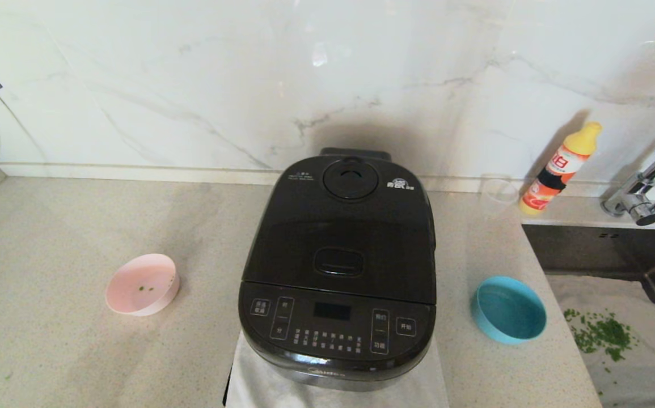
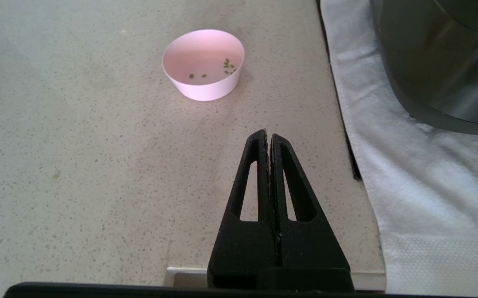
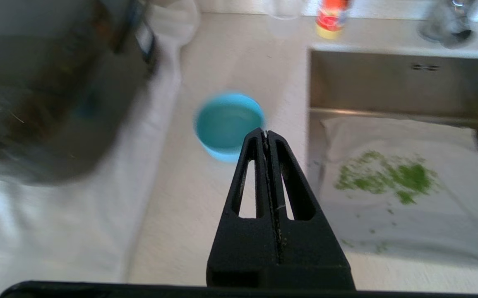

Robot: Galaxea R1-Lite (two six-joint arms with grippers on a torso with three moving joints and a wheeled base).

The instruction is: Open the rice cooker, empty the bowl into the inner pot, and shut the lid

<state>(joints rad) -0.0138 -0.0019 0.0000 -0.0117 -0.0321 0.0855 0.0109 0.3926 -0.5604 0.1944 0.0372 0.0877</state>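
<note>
Here the rice cooker [image 1: 338, 272] stands at the middle of the speckled counter [image 1: 66, 351], resting on a white cloth [image 1: 333, 391] that shows beneath its front edge. The lid [image 1: 344, 226] is down and closed, with the round steam cap [image 1: 351, 178] toward the marble wall [image 1: 191, 85] and the oblong latch button [image 1: 338, 262] just behind the front button panel [image 1: 336, 326]. The inner pot is hidden under the lid.

To the cooker's left, apart from it, sits a pink bowl [image 1: 143, 284] holding a few green bits. To the cooker's right, near the counter's edge by the sink [image 1: 616, 317], sits a blue bowl [image 1: 508, 310]; what it holds cannot be told. Behind the blue bowl, beside the cooker's rear right corner, stands a clear cup [image 1: 499, 192], and beyond it a yellow bottle [image 1: 560, 169] and a tap [image 1: 642, 195]. Green flakes [image 1: 602, 334] lie scattered on a white cloth in the sink.

The left gripper [image 2: 268, 136] hangs over bare counter on the near side of the pink bowl, fingers pressed together and holding nothing. The right gripper [image 3: 265, 133] hangs above the counter near the blue bowl, likewise clenched on nothing.
</note>
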